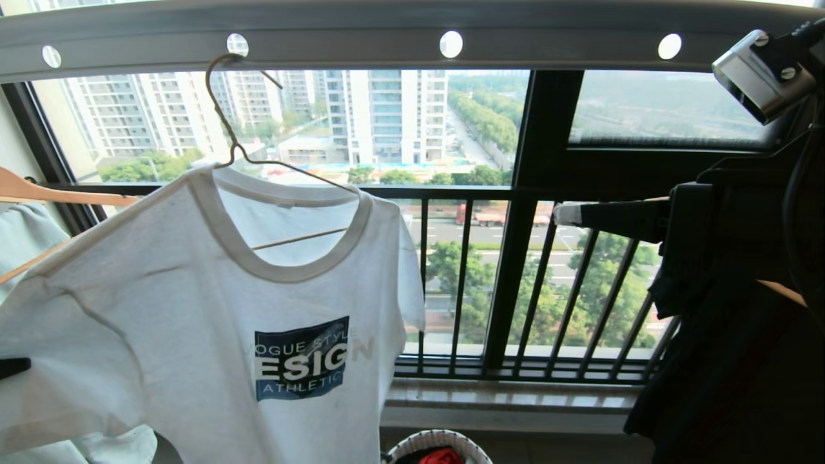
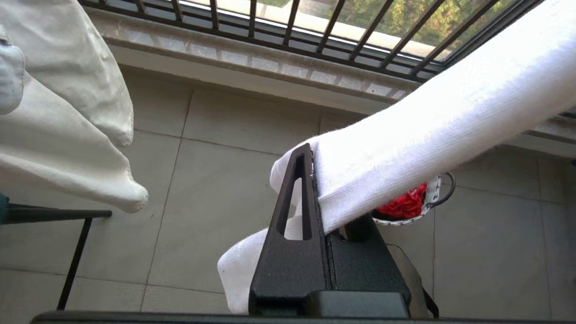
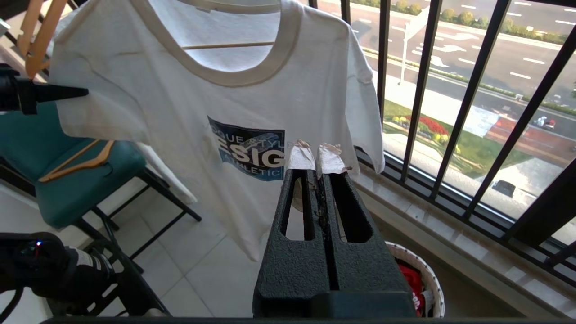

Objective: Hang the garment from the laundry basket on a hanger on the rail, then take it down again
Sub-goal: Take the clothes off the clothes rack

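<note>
Window rail [image 1: 361, 48], hanger [image 1: 227, 122], garment [image 1: 213, 303]

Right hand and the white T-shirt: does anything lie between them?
Nothing. In the right wrist view the shut right hand points at the T-shirt across open air, clear of the cloth. The laundry basket sits below.

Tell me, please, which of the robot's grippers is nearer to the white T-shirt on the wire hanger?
Left. The left gripper is shut on a fold of the white T-shirt at its sleeve side. The right gripper is shut and empty, off the shirt's other side.
</note>
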Robot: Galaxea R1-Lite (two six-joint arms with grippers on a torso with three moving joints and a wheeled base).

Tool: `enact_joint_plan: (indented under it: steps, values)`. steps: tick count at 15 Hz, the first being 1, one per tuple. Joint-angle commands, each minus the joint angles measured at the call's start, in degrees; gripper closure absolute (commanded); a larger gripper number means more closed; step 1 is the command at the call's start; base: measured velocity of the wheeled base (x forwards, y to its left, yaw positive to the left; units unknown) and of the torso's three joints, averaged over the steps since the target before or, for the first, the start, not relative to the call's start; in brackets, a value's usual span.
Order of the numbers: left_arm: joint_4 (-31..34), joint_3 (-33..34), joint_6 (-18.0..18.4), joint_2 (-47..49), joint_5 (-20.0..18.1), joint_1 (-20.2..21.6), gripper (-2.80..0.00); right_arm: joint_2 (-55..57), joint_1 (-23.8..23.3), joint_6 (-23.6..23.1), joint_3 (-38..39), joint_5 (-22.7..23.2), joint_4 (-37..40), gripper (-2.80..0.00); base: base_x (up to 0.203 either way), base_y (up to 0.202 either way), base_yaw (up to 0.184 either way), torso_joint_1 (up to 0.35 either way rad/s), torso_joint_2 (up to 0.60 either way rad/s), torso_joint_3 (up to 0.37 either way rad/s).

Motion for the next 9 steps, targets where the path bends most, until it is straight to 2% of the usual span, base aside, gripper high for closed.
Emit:
enact_joint_plan:
  steps: [1,2,9]
  values:
    - [0.2,-0.6,0.3,6.0,-0.3,4.4,0.0,0.3,0.0,0.1,0.0,0.1,0.0,0.0,0.0,0.0,0.0,0.0,0.0,0.0]
    - [0.2,-0.6,0.4,6.5,-0.6,5.3,0.0,0.3,0.0,0.1,0.0,0.1,0.0,0.0,0.0,0.0,0.0,0.0,0.0,0.0]
    - [0.1,-0.5,0.4,7.7,-0.5,5.3,0.0,0.6,0.0,0.1,-0.1,0.1,0.0,0.0,0.0,0.0,0.0,0.0,0.0,0.0]
